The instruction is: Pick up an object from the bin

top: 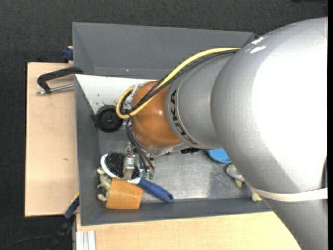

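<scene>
- My hand [139, 166] hangs low in the lower left part of the bin [156, 46], right over a hairbrush [115, 164] with a black-and-white head and a blue handle.
- I cannot tell whether my hand is wide or narrow.
- An orange cup [124, 196] lies on its side just beside the hairbrush.
- A black disc [108, 120] sits apart, farther up on the left.
</scene>
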Tool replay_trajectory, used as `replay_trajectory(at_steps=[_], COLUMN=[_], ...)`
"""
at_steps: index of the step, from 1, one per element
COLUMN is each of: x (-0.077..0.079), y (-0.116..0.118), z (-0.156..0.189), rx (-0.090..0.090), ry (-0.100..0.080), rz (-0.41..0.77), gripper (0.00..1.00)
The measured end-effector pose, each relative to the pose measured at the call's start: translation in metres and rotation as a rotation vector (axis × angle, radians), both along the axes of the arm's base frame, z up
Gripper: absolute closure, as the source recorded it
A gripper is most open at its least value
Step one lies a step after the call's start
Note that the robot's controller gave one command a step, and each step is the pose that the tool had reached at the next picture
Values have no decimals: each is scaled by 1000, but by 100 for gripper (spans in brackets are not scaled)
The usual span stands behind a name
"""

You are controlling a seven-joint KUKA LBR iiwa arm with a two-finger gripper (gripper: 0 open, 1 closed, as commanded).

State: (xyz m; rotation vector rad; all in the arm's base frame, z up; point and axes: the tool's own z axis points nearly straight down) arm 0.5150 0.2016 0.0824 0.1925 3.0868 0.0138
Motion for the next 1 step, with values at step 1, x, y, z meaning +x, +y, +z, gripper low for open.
replay_trajectory(at_steps=[1], x=[-3], y=[2], z=[147], rx=[0], ry=[37], rz=[-3], gripper=[100])
